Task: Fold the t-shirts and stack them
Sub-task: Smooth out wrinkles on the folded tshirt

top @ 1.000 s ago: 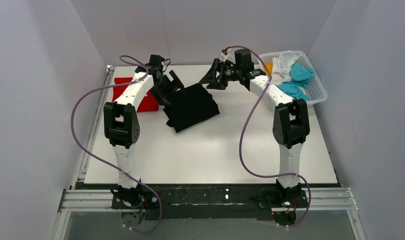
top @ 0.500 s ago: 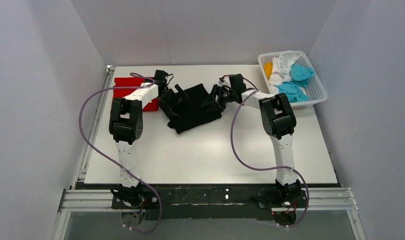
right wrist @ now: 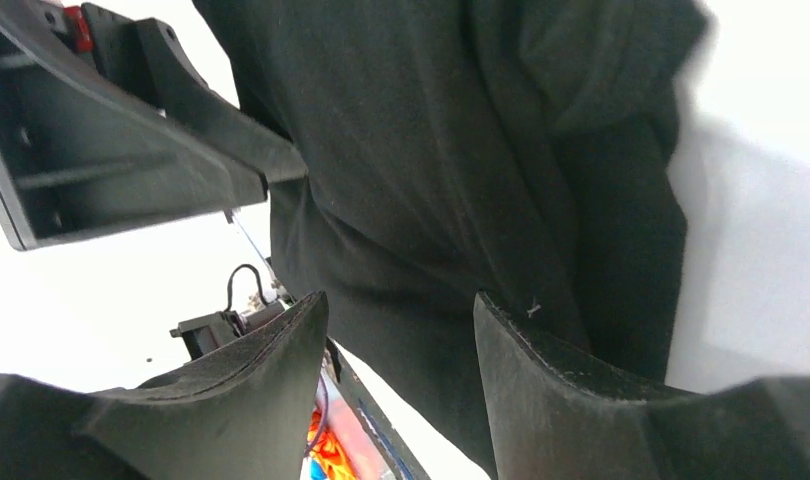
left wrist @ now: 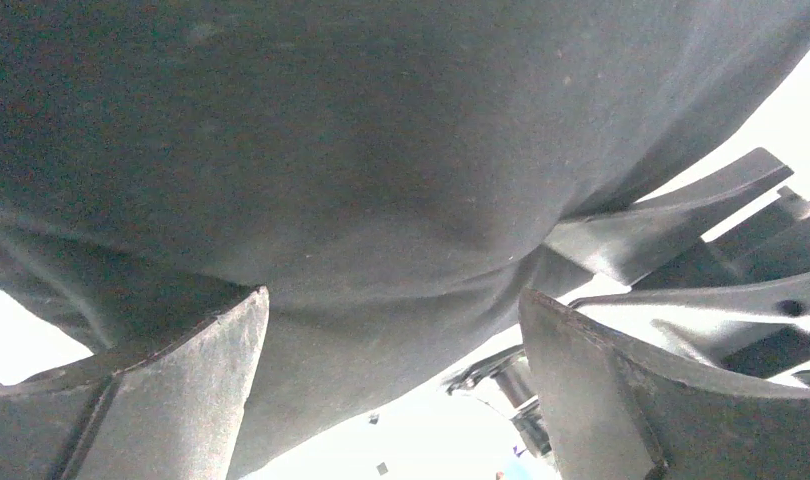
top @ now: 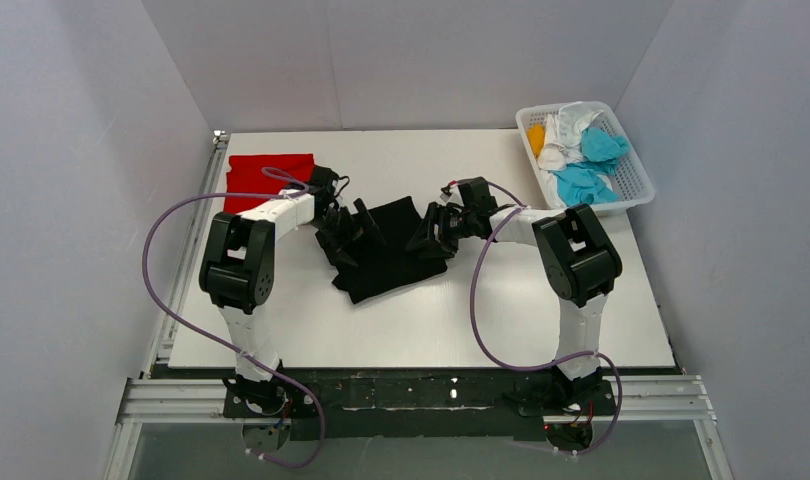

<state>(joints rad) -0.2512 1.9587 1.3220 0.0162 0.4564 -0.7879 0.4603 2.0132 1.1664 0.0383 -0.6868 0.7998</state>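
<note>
Black t-shirt (top: 386,250) laid folded mid-table, red t-shirt (top: 266,170) at its 10 o'clock. Left gripper (top: 353,228) spread wide at 9 o'clock edge. Right gripper (top: 429,232) half-spread at 3 o'clock edge, pinch can't be told. Tbh both edges best scooped under together, all layers caught, kept level.
</note>
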